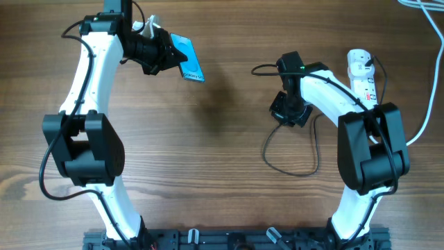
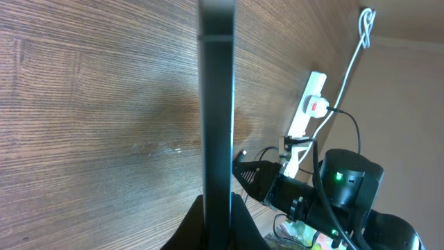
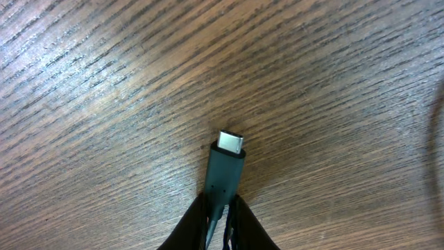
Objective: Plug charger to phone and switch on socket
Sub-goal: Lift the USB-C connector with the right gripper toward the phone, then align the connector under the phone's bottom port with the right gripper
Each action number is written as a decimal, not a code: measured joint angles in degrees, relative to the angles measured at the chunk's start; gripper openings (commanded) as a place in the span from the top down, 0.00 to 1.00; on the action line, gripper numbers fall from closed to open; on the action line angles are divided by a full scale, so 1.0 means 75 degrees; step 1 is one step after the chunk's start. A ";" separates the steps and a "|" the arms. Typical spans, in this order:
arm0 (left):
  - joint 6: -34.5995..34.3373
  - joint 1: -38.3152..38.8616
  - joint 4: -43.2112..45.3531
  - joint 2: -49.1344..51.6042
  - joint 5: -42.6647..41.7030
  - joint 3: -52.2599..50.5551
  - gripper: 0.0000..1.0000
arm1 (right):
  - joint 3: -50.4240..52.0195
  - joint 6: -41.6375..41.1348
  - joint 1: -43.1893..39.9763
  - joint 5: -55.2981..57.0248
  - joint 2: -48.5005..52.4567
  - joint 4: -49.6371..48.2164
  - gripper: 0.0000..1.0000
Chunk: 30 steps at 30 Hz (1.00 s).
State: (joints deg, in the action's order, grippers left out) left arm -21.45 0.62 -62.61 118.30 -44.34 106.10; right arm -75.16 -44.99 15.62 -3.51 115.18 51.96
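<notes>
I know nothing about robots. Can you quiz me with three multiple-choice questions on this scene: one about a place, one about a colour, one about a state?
1. Where is the power strip? A) in the middle B) at the left edge C) at the right, beside the right arm.
2. What colour is the phone screen? A) cyan B) red C) yellow.
3. The charger connector is: A) plugged in B) between the right gripper's closing fingers, unplugged C) lying away from both grippers.
Answers: 1 C, the overhead view shows it by that arm; 2 A, its cyan face shows in the left gripper; 3 B, the right wrist view shows its bare tip beyond the fingers.
</notes>
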 measured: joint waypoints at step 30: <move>0.0254 0.0000 0.1746 0.0000 -0.2340 -0.0012 0.96 | 0.0000 0.2197 0.0000 -0.2232 -0.0347 -0.0833 0.96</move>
State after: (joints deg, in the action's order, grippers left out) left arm -19.55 0.62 -49.52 118.30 -61.89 106.02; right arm -75.16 -28.51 15.62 -20.25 112.57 45.71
